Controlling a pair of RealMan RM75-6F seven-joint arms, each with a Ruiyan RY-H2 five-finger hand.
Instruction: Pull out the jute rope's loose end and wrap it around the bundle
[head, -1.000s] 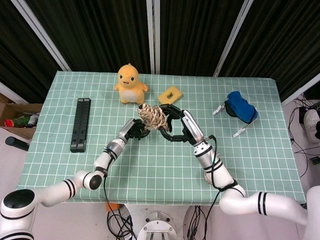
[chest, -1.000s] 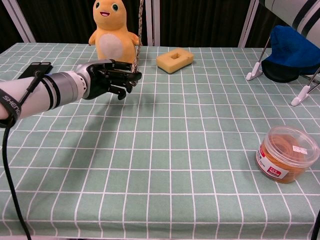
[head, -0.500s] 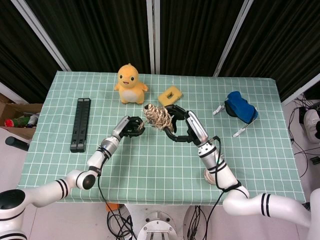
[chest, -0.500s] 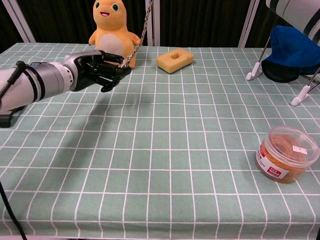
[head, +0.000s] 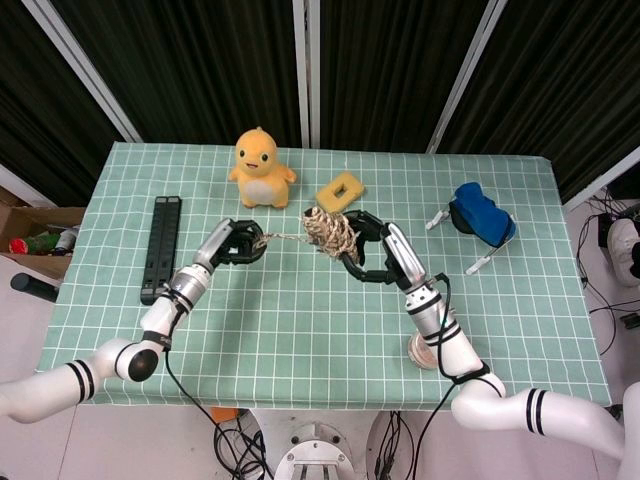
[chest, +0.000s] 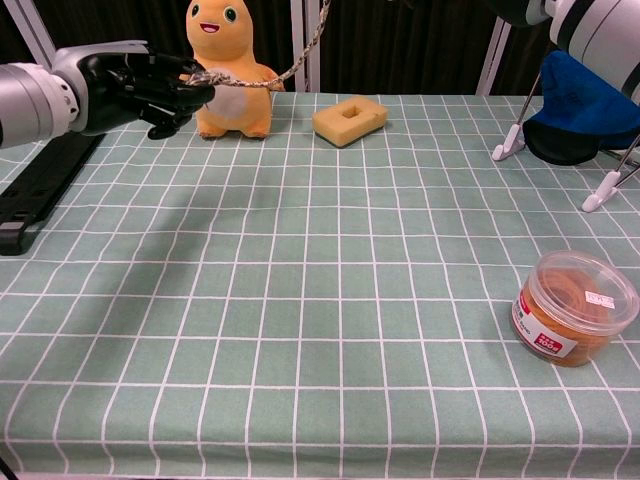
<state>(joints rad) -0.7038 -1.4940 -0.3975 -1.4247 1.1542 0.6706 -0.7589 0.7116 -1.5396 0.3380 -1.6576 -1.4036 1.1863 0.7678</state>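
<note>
At the 9 o'clock side of the surface (head: 330, 310), which has a green checked cloth, a black folded stand (head: 161, 248) lies flat. Just to the right of it, my left hand (head: 236, 243) pinches the loose end (head: 283, 237) of the jute rope between its fingertips, above the cloth. In the chest view this hand (chest: 135, 82) is at the upper left, and the strand goes from its fingers up to the right and out of the top of the picture.

Behind the strand, at 11 o'clock, a yellow plush toy (head: 260, 167) stands upright, and a yellow foam block (head: 340, 190) with a hole lies to its right.

The strand slopes up to the jute rope bundle (head: 330, 231), which is near the middle of the surface, lifted above the cloth. My right hand (head: 372, 248) grasps the bundle from the right side, with its dark fingers curled around it. The chest view shows only a part of this arm at the top right.

At 2 o'clock a blue object on white legs (head: 478, 222) stands. At 4 o'clock, partly hidden under my right forearm, a round clear plastic container (chest: 572, 307) with an orange content and a lid rests on the cloth.
</note>
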